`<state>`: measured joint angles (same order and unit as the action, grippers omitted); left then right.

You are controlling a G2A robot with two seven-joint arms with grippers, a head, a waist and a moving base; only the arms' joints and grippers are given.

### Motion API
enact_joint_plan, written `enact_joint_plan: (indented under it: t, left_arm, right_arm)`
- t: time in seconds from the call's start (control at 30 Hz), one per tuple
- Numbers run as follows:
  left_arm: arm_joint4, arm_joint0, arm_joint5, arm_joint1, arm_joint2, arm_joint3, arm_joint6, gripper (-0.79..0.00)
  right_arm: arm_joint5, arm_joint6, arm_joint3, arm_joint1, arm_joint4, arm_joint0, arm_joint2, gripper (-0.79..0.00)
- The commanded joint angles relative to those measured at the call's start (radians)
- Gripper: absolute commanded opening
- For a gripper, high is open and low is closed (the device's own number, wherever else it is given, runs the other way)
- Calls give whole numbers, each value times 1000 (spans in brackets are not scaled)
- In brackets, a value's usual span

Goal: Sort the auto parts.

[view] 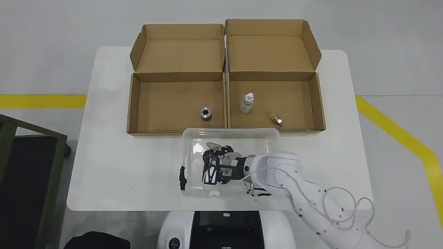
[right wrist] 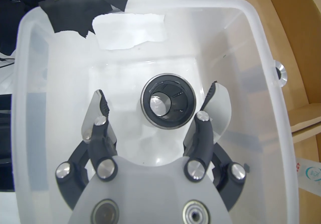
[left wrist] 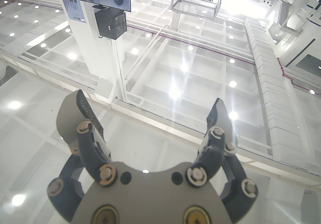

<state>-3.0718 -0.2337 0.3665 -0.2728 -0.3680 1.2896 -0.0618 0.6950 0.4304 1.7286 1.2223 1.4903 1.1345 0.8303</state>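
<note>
1. The right gripper (right wrist: 156, 89) hangs low inside the clear bin (right wrist: 260, 34). Its fingers (right wrist: 101, 102) are spread to either side of the bearing (right wrist: 175, 102), touching nothing and gripping nothing.
2. The bearing stands toward the taped end of the bin floor with its bore facing up. That leaves its round outer wall free, which is likely why the fingers straddle it from the sides.
3. The left gripper (left wrist: 149, 99) points up at the ceiling, released and empty. It looks parked out of the way.
4. The bin (view: 232, 131) sits toward the bench's (view: 118, 166) near edge, right against the two boxes; whether they touch I cannot tell.
5. The left box (view: 166, 111) holds a bushing (view: 205, 113). The right box (view: 301, 107) holds a bottle (view: 246, 102) and a small metal part (view: 276, 119). Metal rounds seem to go left, so the bearing probably belongs there.
6. There is open floor around the bearing, so the fingers have room to close.
7. Once gripped, the bearing must rise above the bin rim and then the box's near wall.
8. The box flaps lie open to the far side, so both tops are free.
9. Torn black tape (right wrist: 75, 14) clings to one end of the bin rim, away from that path.
</note>
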Motion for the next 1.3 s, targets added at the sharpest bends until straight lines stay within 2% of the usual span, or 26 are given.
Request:
enact_joint_plan:
  t: [0.0, 0.03, 0.1, 0.13, 0.17, 0.3, 0.33, 0.43, 0.47, 0.9, 1.27]
  left_arm:
    - [0, 0, 0, 0, 0, 0, 0, 0]
    - [0, 0, 0, 0, 0, 0, 0, 0]
    - [0, 0, 0, 0, 0, 0, 0, 0]
    - [0, 0, 0, 0, 0, 0, 0, 0]
    - [0, 0, 0, 0, 0, 0, 0, 0]
    - [0, 0, 0, 0, 0, 0, 0, 0]
    - [0, 0, 0, 0, 0, 0, 0, 0]
    - [0, 0, 0, 0, 0, 0, 0, 0]
    - [0, 0, 0, 0, 0, 0, 0, 0]
    - [0, 0, 0, 0, 0, 0, 0, 0]
    - [0, 0, 0, 0, 0, 0, 0, 0]
  right_arm:
    - [-7, -5, -16, 3, -1, -11, -7, -163]
    - [-12, -7, -25, 5, -2, -16, -10, -175]
    - [-22, -9, -41, 9, -7, -25, -16, -277]
    - [-26, -2, -51, 10, -9, -29, -19, -363]
    - [-31, 1, -57, 12, -17, -32, -21, -400]
    - [-28, 5, -70, 17, -36, -44, -27, -465]
    - [-24, 8, -73, 17, -41, -46, -27, -514]
    - [-21, 12, -71, 17, -67, -48, -16, -757]
    - [-19, 11, -67, 16, -77, -47, -11, -785]
    - [-19, 9, -9, 7, -204, -31, 62, -785]
    - [-31, 42, 148, -13, -376, -1, 190, -785]
